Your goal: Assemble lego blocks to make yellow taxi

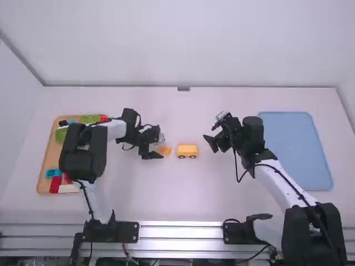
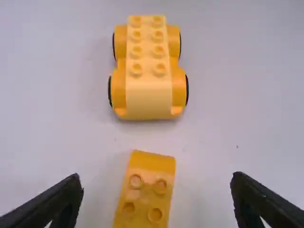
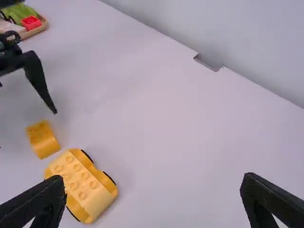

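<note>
Yellow brick [image 2: 145,194] loose on the table, left fingers spread around it

The brick lies flat with 4 studs up and its smooth end towards the yellow car [image 2: 148,88], just beside it but not touching. That car stands upright near the middle of the table [image 1: 177,208], a paler block with 8 studs set along its wheeled base.

The left gripper [image 1: 161,145] is at the brick, its 2 fingers wide apart, 1 on either side, with space between each finger and the brick. On the car's other side, the right gripper [image 1: 211,143] also has its 2 fingers well spread, with nothing between them.

Farther out, beyond the left gripper, a wooden tray [image 1: 48,155] holds green pieces [image 1: 89,118], red blocks [image 1: 55,185], blue blocks [image 1: 54,173] and a pale bar [image 1: 69,188], partly hidden by the left arm [image 1: 83,155]. On the opposite side, a flat blue tray [image 1: 297,149] lies beyond the right arm [image 1: 285,180]. At the table's far edge is a small grey bracket [image 1: 183,89].
</note>
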### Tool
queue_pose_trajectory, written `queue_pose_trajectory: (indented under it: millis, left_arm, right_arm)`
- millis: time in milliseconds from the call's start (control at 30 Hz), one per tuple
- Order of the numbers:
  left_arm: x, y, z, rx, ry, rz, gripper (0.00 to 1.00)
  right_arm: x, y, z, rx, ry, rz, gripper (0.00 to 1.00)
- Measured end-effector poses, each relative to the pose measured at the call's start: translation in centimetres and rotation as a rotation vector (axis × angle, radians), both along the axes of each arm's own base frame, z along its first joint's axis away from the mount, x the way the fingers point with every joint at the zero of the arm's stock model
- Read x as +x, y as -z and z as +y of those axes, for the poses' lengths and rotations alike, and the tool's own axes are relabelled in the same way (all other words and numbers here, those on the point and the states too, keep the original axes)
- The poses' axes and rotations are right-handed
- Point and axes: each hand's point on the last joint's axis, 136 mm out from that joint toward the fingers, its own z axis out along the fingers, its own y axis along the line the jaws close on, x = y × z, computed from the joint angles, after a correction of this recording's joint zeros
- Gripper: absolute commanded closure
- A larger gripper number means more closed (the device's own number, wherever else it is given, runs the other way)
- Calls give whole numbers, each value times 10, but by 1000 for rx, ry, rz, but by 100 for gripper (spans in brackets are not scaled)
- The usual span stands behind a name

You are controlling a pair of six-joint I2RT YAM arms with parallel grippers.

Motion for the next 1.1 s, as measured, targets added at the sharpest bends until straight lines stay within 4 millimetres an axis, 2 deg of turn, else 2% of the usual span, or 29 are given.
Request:
queue_pose_trajectory:
  millis: [100,233,467,700,933,1067,1100]
  left_arm:
    - [8,-1,13,-41,-31,-53,14]
    - [7,3,21,-96,-58,-99,15]
    - [4,8,6,-121,-54,-123,19]
    - [1,12,5,-128,-65,-111,20]
    - [-7,35,3,-148,-89,-8,21]
    - [-3,37,2,-155,-88,-3,28]
    - [-1,36,2,-156,-88,-8,33]
  right_arm:
    - [-2,0,5,0,-13,0,2]
    - [-2,-3,10,0,-30,-21,2]
    - [0,-9,13,5,-38,-47,2]
    - [0,-9,13,7,-36,-45,2]
    - [0,-9,13,8,-36,-44,2]
    - [0,-8,14,8,-37,-44,2]
    - [0,-8,13,6,-37,-45,2]
